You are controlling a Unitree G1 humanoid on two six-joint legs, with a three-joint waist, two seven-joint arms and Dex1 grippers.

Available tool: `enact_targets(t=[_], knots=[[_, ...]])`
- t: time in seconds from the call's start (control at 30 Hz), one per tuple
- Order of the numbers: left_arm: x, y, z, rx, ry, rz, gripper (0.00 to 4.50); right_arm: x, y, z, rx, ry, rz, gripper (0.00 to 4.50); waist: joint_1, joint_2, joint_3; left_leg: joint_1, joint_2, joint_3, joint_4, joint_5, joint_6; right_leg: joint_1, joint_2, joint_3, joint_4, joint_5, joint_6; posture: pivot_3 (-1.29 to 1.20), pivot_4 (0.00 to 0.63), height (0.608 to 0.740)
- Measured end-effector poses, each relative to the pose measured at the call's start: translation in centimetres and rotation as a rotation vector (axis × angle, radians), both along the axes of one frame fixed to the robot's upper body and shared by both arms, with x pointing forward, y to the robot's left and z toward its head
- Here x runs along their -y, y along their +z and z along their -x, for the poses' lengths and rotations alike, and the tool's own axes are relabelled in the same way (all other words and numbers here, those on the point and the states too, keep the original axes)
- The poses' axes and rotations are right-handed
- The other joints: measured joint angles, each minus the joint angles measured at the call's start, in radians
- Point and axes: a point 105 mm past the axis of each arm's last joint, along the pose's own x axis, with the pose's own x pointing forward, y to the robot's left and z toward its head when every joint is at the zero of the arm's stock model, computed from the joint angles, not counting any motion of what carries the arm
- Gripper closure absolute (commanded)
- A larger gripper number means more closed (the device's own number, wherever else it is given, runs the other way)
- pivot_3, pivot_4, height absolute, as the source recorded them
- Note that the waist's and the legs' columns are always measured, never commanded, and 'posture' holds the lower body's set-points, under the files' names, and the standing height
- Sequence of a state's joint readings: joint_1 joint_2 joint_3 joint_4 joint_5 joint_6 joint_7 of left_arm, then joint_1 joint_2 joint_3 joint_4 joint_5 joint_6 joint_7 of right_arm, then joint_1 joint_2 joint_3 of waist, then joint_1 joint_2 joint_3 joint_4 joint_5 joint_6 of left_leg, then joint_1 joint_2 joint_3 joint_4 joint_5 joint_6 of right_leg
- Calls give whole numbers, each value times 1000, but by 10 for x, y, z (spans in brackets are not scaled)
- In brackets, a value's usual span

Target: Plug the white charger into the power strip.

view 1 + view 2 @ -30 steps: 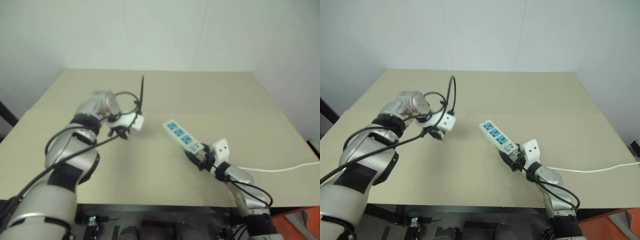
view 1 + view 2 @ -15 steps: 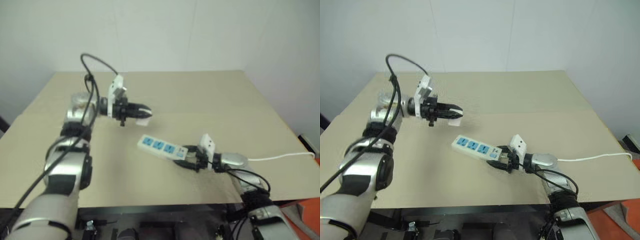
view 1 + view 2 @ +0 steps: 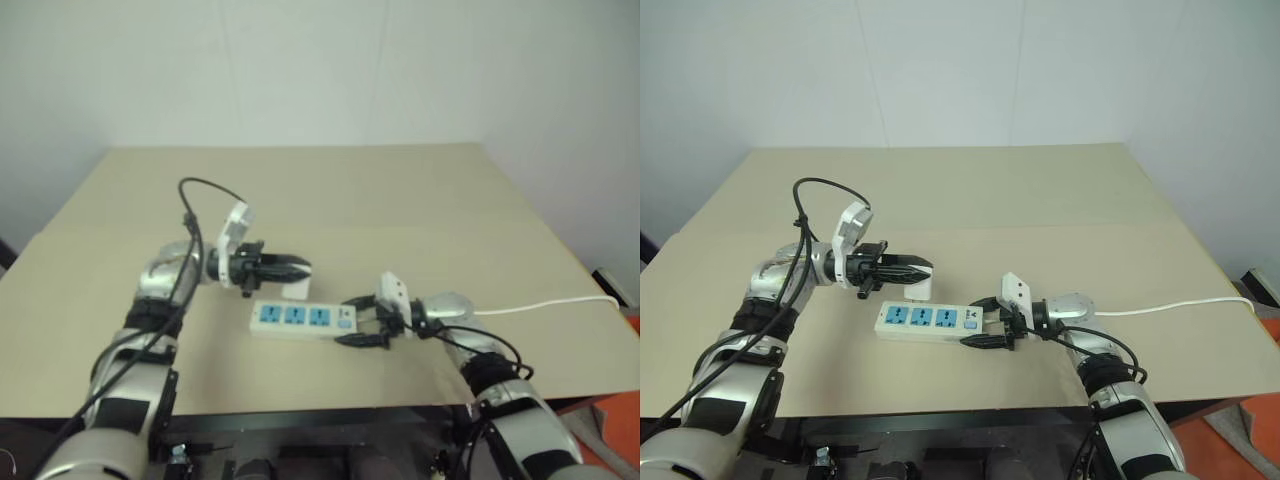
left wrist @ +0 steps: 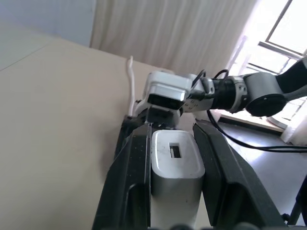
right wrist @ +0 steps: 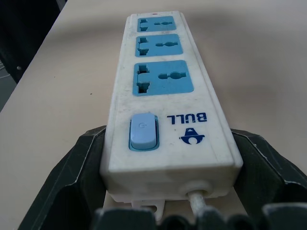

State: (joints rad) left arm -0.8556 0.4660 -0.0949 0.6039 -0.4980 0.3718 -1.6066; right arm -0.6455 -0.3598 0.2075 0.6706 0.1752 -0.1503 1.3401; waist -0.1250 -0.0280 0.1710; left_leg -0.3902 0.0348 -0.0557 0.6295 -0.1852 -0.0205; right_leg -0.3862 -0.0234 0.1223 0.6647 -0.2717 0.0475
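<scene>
Beige laminate covers the bench (image 3: 1040,190), and near its front edge lies the power strip (image 3: 928,321), a long white bar with three blue socket faces turned upward. Its thin white cord (image 3: 1180,306) runs off to the right across the bench. The right claw (image 3: 985,322) reaches in from the right, and its black fingers (image 5: 76,177) stand on either side of the strip's cord end, beside the blue switch, gripping that end between them. The left claw (image 3: 915,268) points rightward from the left, shut tight on the white charger (image 3: 919,287), which sits pinched between the two fingers (image 4: 129,167). The charger hangs just beyond the strip's far edge, close to the middle socket, not plugged in.
</scene>
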Motion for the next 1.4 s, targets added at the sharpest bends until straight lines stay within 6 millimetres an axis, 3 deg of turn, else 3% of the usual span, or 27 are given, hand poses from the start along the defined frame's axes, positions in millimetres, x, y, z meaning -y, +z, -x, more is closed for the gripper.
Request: enact_targets(t=[0.27,0.73,1.4], knots=[[13,-17,5,69,-46,-4,3479,-1,0,-1,13,-9,-1,1059,0,0,0,1,0,0,0,0,0,0,1,1,0,0,0,0,150,740],[23,-41,-2,25,-45,-16,3479,-1,0,1,32,-25,-7,1059,0,0,0,0,0,0,0,0,0,0,1,1,-1,0,0,0,150,740],[29,-49,-4,-5,-61,-52,3479,-1,-1,4,38,-49,0,1059,1,0,0,0,0,0,-1,0,0,0,1,1,-2,0,1,0,150,740]])
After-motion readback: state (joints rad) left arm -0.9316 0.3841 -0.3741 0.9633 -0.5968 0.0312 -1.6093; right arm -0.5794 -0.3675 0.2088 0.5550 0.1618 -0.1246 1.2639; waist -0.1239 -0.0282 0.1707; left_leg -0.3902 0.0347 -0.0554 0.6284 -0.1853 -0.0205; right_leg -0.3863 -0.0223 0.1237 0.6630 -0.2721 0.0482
